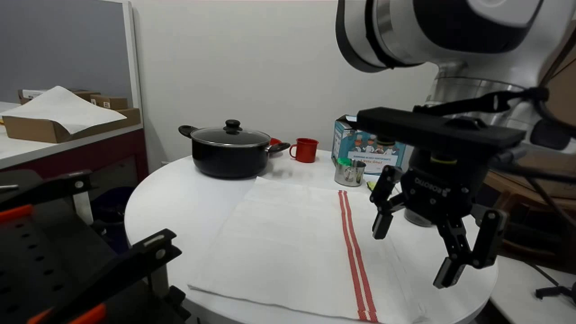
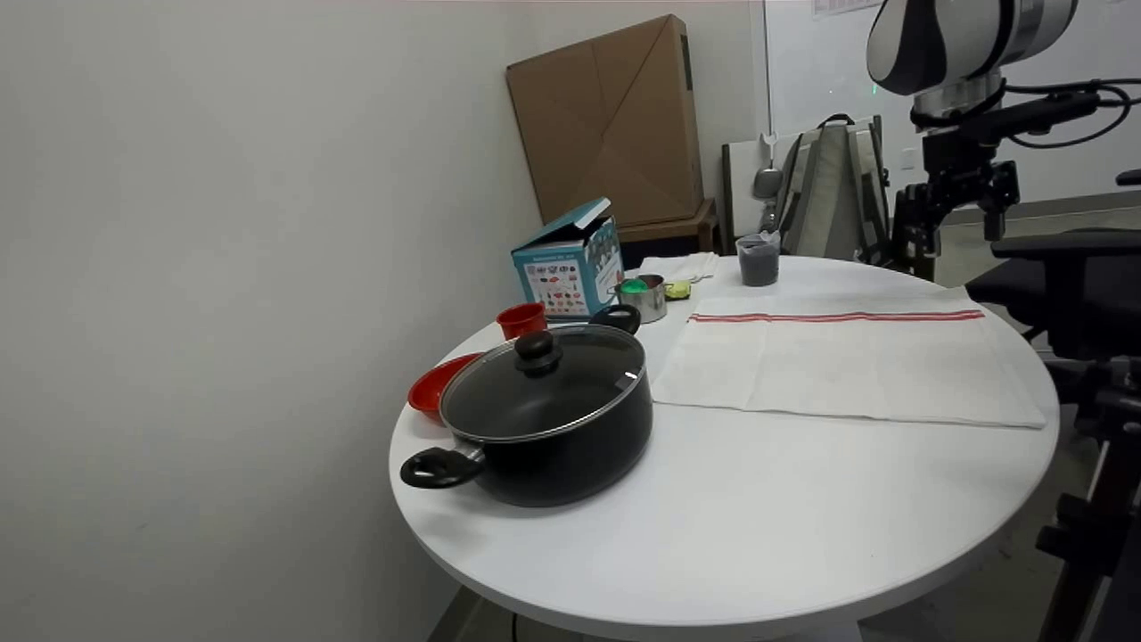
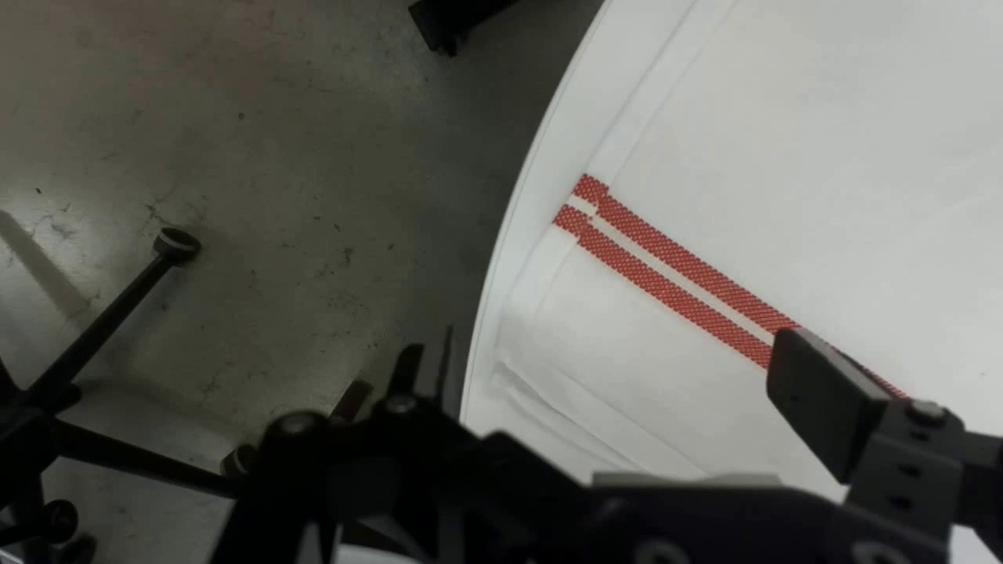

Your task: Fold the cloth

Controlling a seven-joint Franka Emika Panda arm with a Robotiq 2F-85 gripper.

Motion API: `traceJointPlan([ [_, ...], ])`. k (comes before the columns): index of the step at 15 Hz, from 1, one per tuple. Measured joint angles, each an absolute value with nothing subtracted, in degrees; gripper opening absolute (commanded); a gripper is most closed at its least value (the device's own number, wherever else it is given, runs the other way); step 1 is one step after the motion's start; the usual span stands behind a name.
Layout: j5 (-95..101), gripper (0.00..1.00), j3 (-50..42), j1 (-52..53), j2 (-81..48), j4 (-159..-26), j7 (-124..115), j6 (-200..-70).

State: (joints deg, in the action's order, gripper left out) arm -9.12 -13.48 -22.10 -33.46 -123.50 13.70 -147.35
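Observation:
The cloth (image 1: 288, 243) is white with two red stripes near one edge. It lies spread flat on the round white table and shows in both exterior views (image 2: 847, 374). In the wrist view the cloth (image 3: 823, 157) has small creases near its corner past the stripes, close to the table rim. My gripper (image 1: 413, 252) is open and empty, fingers pointing down, above the striped side of the cloth. It also shows in an exterior view (image 2: 961, 234) and in the wrist view (image 3: 615, 360), where one finger overlaps the stripes and the other lies beyond the table rim.
A black lidded pot (image 1: 229, 157), a red mug (image 1: 307, 150), a metal cup (image 1: 349, 174) and a blue box (image 2: 570, 272) stand along the wall side. A red bowl (image 2: 432, 388) is behind the pot. A dark-filled cup (image 2: 759, 263) stands beyond the striped edge.

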Motion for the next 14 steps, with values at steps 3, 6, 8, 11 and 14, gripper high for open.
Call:
traceJointPlan([
  [3, -9.09, 1.0, -13.17, -23.46, -36.53, -121.06, 13.7, -149.05],
  [6, -9.09, 1.0, -12.72, -25.19, -38.86, -119.41, 13.7, -150.59],
  [8, -9.09, 1.0, -12.34, -26.29, -40.43, -118.63, 13.7, -151.17],
  [11, -9.09, 1.0, -11.32, -27.88, -42.82, -117.59, 13.7, -151.91],
  [14, -9.14, 1.0, -9.73, -29.49, -44.75, -116.32, 13.7, -152.8],
])
